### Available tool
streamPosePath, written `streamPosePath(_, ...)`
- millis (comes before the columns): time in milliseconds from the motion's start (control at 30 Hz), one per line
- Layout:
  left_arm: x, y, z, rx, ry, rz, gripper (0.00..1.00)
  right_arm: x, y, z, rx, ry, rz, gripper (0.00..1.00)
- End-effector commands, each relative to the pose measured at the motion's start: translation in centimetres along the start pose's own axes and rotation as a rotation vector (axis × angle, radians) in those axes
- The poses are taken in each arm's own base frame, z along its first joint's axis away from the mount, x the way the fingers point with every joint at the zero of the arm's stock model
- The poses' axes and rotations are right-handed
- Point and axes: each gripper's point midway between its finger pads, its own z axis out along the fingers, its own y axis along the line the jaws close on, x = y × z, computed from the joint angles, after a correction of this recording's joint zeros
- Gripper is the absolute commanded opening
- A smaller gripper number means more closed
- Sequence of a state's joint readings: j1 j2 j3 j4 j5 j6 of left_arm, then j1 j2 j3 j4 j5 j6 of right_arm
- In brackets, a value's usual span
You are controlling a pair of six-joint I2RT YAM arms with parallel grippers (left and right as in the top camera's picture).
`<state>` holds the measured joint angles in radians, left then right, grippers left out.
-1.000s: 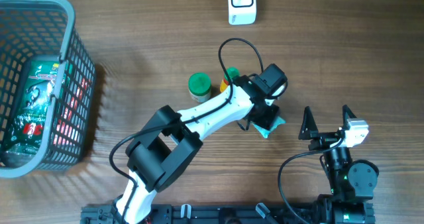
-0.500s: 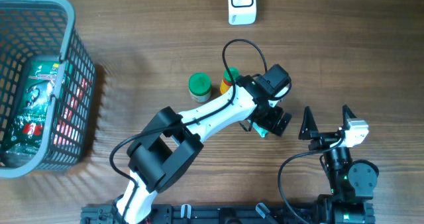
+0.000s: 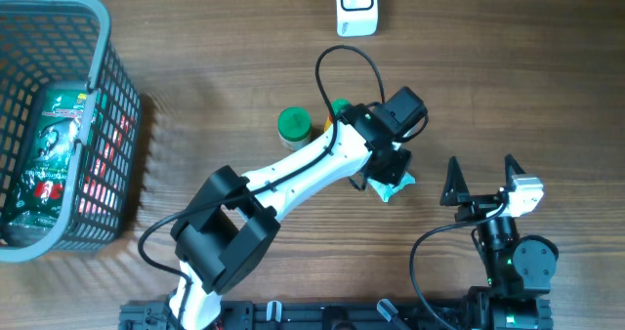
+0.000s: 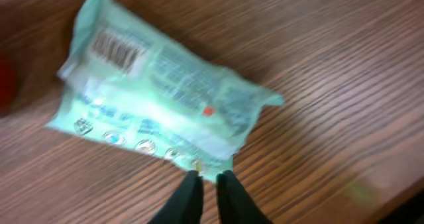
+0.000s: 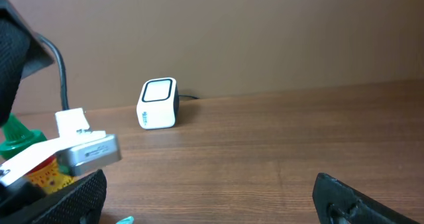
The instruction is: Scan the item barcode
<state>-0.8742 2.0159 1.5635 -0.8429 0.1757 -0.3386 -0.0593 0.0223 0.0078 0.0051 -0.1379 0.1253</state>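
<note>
A pale teal wipes packet (image 4: pixel 159 101) lies flat on the wooden table, its barcode (image 4: pixel 118 50) facing up near the far end. My left gripper (image 4: pixel 208 179) has its dark fingers nearly together, above the packet's near edge. From above, the packet (image 3: pixel 395 186) peeks out under the left gripper (image 3: pixel 389 174). The white scanner (image 3: pixel 356 6) stands at the table's far edge, also seen from the right wrist as the scanner (image 5: pixel 158 103). My right gripper (image 3: pixel 480 181) stays open and empty to the right of the packet.
A green-capped bottle (image 3: pixel 294 126) and a yellow bottle (image 3: pixel 338 109) stand just left of the left gripper. A grey basket (image 3: pixel 105 96) at the far left holds a green packet (image 3: pixel 54 140). The left arm's black cable (image 3: pixel 344 66) loops toward the scanner.
The left jaws stood wide over the packet half a second ago and have now closed above its edge. The wrist rose slightly. The right arm has not moved.
</note>
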Motion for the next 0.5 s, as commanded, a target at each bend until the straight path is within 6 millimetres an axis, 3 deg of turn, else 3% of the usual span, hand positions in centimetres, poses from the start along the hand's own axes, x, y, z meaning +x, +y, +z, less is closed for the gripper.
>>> streamPosePath(0,-0.1,1.0,-0.5,-0.057,-0.022,-0.018,0.06,0.1,0.2,0.0,-0.011,0.004,-0.018,1.0)
streamPosePath(333,1.7,4.0,4.3,-0.151,0.032,-0.028,0.04,0.1,0.2,0.0,-0.011,0.005,-0.018,1.0)
streamPosePath(467,1.1,3.9,5.4,-0.143,0.013,-0.018,0.04,0.2,0.2,0.1,-0.011,0.006,-0.018,1.0)
